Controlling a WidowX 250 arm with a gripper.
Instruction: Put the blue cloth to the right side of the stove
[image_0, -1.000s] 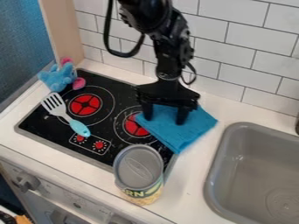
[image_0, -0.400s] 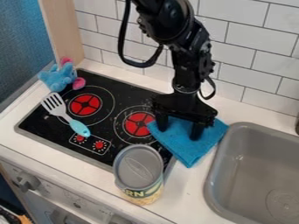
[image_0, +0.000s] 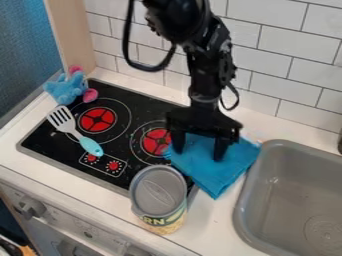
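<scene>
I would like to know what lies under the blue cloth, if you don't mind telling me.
The blue cloth lies partly on the stove and partly on the white counter. The stove edge beneath it is covered, and whether anything else lies there cannot be seen.

White rectangular tiles (image_0: 300, 47) with dark joints, laid in staggered rows, cover the wall behind the white desk (image_0: 215, 215), and at the left of the view a pale wood-toned panel (image_0: 73, 35) stands upright beside a textured blue surface (image_0: 23, 55). A grey sink (image_0: 284, 170) with rounded corners is set into the desk at the view's right. Below the desk's front edge, a pale front panel (image_0: 60, 222) carries grey knobs (image_0: 30, 207), all under soft light.
</scene>
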